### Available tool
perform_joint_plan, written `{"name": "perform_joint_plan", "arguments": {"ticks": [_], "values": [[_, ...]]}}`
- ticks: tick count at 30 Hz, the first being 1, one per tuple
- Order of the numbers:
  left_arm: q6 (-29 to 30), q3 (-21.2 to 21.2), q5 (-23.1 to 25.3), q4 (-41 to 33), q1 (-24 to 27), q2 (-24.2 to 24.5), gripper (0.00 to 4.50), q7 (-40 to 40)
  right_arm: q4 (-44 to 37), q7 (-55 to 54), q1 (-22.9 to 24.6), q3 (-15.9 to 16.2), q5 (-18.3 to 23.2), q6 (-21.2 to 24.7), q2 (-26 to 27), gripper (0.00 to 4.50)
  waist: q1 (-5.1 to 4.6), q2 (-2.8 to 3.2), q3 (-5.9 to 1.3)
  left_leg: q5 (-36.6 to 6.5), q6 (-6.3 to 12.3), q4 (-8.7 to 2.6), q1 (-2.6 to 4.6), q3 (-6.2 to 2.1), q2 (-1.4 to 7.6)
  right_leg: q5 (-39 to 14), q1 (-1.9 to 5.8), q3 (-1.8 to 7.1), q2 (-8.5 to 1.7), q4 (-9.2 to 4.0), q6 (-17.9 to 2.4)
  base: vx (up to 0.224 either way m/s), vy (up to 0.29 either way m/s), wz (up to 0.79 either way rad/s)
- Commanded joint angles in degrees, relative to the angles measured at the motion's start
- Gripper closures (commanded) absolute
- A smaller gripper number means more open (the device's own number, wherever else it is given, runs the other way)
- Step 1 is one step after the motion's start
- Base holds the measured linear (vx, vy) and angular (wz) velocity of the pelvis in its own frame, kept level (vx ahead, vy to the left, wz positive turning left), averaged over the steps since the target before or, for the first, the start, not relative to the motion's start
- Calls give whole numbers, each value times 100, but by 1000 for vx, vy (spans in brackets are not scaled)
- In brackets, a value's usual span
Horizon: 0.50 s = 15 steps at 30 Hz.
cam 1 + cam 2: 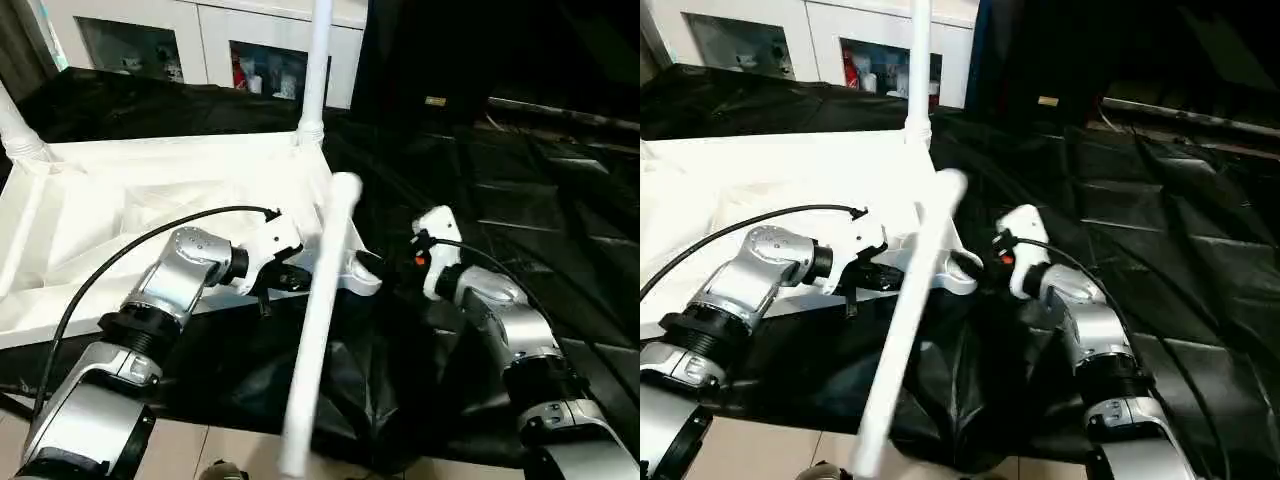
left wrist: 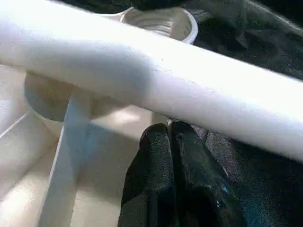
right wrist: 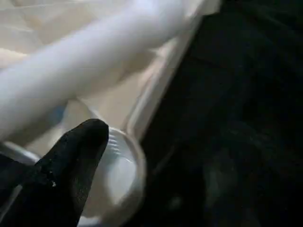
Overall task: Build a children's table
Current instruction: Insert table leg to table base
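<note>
The white tabletop (image 1: 120, 215) lies underside up on the black-draped work table. Two legs stand in its far corners, one on the right (image 1: 318, 70) and one on the left (image 1: 14, 128). A loose leg (image 1: 318, 320) slants from above the near right corner socket (image 1: 362, 274) down past the table's front edge. My left gripper (image 1: 290, 280) is shut on the tabletop's thin edge, its fingers (image 2: 163, 156) just under that leg beside the socket (image 2: 163, 21). My right gripper (image 1: 388, 266) stands open on the socket's other side, one finger (image 3: 78, 156) close to the rim (image 3: 130, 165).
Black cloth (image 1: 520, 200) covers the table to the right of the tabletop. White cabinets (image 1: 200, 40) stand behind. A black cable (image 1: 150, 235) arcs over my left forearm. The floor (image 1: 200, 445) shows below the table's front edge.
</note>
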Motion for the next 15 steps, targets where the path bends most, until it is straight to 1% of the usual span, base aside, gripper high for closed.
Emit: {"name": "perform_joint_plan", "arguments": {"ticks": [1,2,3,6,7,8,9,10,11,12,13,15], "values": [[112,-28,104,-4,26,-50,450,198,-29,-222,-135,-232,145,215,27,18,13,47,-348,-527,258,-323,73,-17,165,278,363,354,-364,-360,-1345,0,0,0],[137,-23,98,-21,29,-55,450,224,-118,-316,-158,-376,323,398,101,18,11,52,-345,-530,258,-329,74,-18,166,259,363,355,-362,-364,-1340,0,0,0],[148,-25,96,-30,28,-56,450,224,-181,-292,-164,-439,437,501,134,7,8,53,-347,-528,267,-331,74,-20,166,255,367,353,-359,-362,-1340,0,0,0],[176,-34,85,-58,45,-41,450,226,-468,-193,-166,-605,816,916,229,7,5,59,-353,-500,282,-328,72,-24,172,316,361,350,-356,-355,-1335,0,0,0],[179,-36,81,-53,52,-25,450,233,-715,-64,-175,-679,1117,1305,272,7,8,61,-356,-460,330,-322,73,-24,169,419,364,349,-349,-346,-1353,0,0,0],[179,-37,81,-48,50,-23,450,233,-765,-29,-178,-689,1179,1393,276,7,10,57,-354,-465,347,-324,73,-25,169,425,367,348,-350,-349,-1351,0,0,0],[179,-37,81,-45,48,-22,450,235,-809,4,-179,-688,1223,1467,276,7,15,61,-355,-460,351,-323,75,-27,171,424,367,349,-353,-349,-1349,0,0,0],[180,-37,83,-39,45,-18,450,245,-936,99,-175,-664,1318,1664,267,7,14,57,-358,-427,355,-320,73,-26,168,454,370,346,-346,-345,-1348,0,0,0],[183,-37,84,-31,38,-12,450,253,-1106,229,-171,-599,1417,1946,242,7,17,69,-364,-381,342,-315,67,-27,169,501,368,346,-358,-334,-1354,0,0,0],[189,-40,82,-31,35,-7,450,261,-1241,323,-167,-530,1473,2173,213,7,19,65,-363,-376,348,-317,74,-26,164,516,371,343,-347,-340,-1357,0,0,0],[190,-43,79,-28,28,-5,450,273,-1400,433,-168,-389,1494,2442,156,7,21,57,-363,-361,362,-318,68,-29,162,538,380,343,-344,-335,-1363,0,0,0],[192,-44,78,-26,24,-2,450,272,-1441,446,-192,-302,1464,2558,134,7,24,63,-364,-362,325,-316,75,-29,166,513,369,341,-353,-336,-1351,0,0,0]]}}
